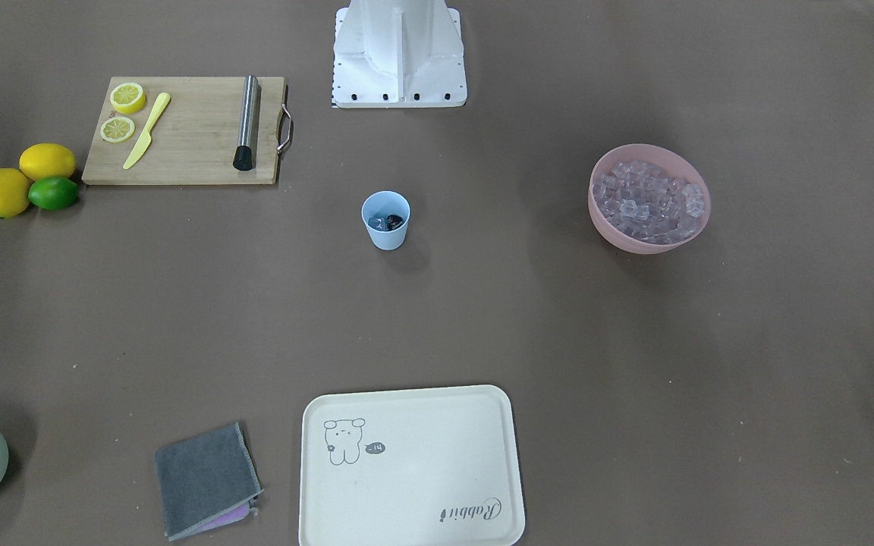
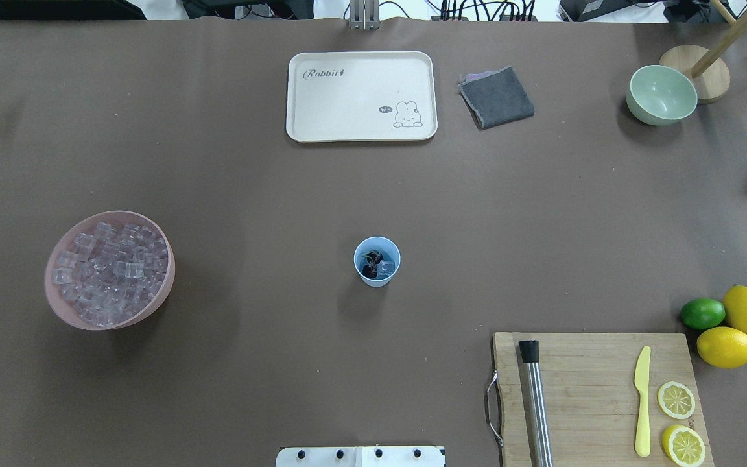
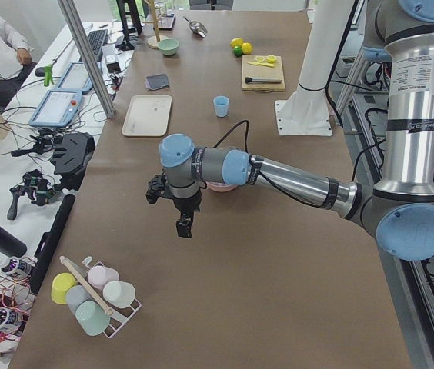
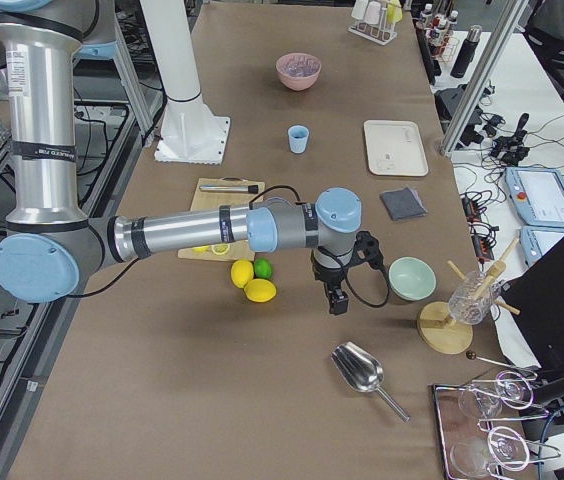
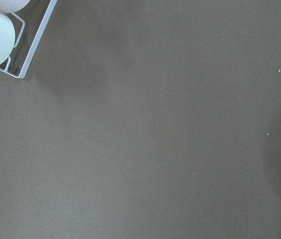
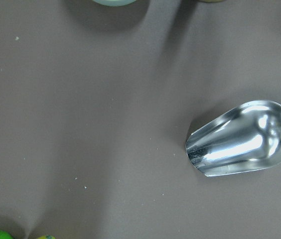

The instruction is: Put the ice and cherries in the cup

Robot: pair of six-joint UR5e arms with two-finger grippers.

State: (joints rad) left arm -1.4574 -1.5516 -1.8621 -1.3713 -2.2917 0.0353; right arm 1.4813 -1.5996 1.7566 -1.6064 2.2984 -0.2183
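Note:
The light blue cup (image 2: 377,261) stands upright at the table's middle, also in the front view (image 1: 385,220). Inside it lie the dark cherries (image 2: 369,264) and a piece of clear ice (image 2: 385,266). Much more ice (image 2: 109,269) fills the pink bowl (image 2: 56,295) at the left. My left gripper (image 3: 184,227) shows only in the exterior left view, hanging above bare table beyond the pink bowl, far from the cup. My right gripper (image 4: 338,302) shows only in the exterior right view, above the table between the lemons and the green bowl. I cannot tell whether either is open or shut.
A cutting board (image 2: 597,395) holds a steel muddler (image 2: 534,402), a yellow knife (image 2: 642,401) and lemon halves (image 2: 675,399). Two lemons and a lime (image 2: 702,313) lie beside it. A tray (image 2: 360,96), grey cloth (image 2: 496,97), green bowl (image 2: 662,94) and metal scoop (image 6: 242,138) are around.

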